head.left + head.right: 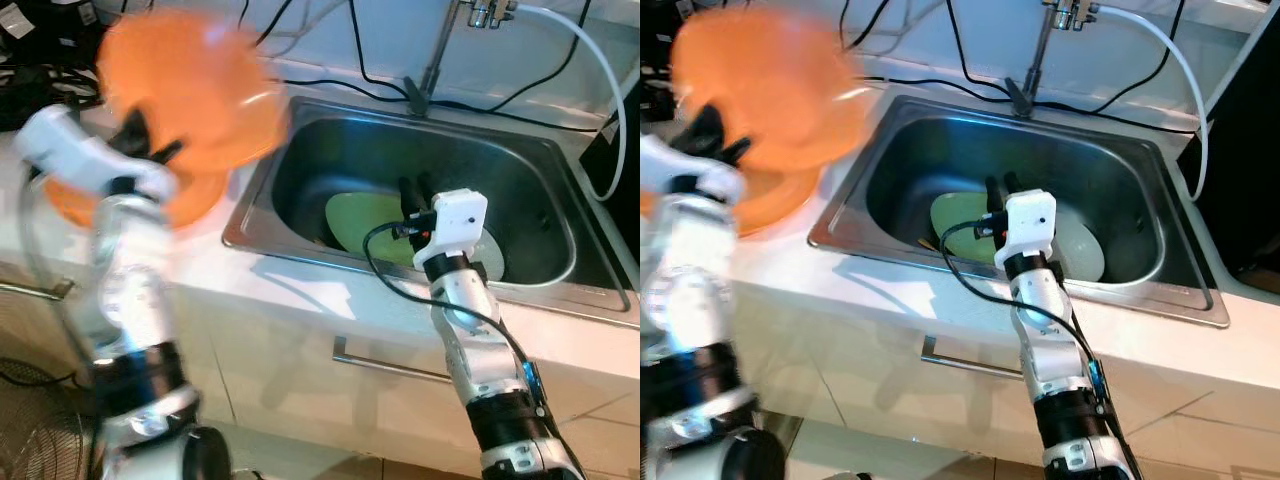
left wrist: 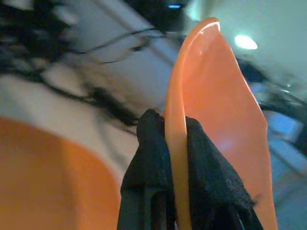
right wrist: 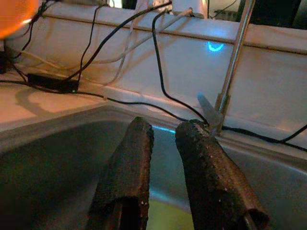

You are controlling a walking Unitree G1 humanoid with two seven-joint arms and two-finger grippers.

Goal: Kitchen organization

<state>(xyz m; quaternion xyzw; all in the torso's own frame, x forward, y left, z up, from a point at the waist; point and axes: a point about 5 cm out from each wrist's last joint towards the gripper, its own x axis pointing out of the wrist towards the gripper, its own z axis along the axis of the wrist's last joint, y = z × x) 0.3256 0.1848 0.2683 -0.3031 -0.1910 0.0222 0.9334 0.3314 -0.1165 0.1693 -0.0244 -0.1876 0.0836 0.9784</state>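
Two orange plates were in play: the left gripper [image 2: 175, 139] pinched one orange plate [image 1: 195, 90] by its rim, held up over the counter [image 1: 300, 290] left of the sink [image 1: 560, 290], above a second plate [image 1: 70, 205] resting there. One green plate [image 1: 365, 220] lay in the sink with a pale plate [image 1: 1085, 250] beside it. The right gripper [image 3: 163, 139] hovered over the basin, fingers narrowly apart, holding nothing. One faucet [image 3: 235, 57] rose behind.

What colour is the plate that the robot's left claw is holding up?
Orange. The plate shows best in the left wrist view, its rim pinched by the left gripper.
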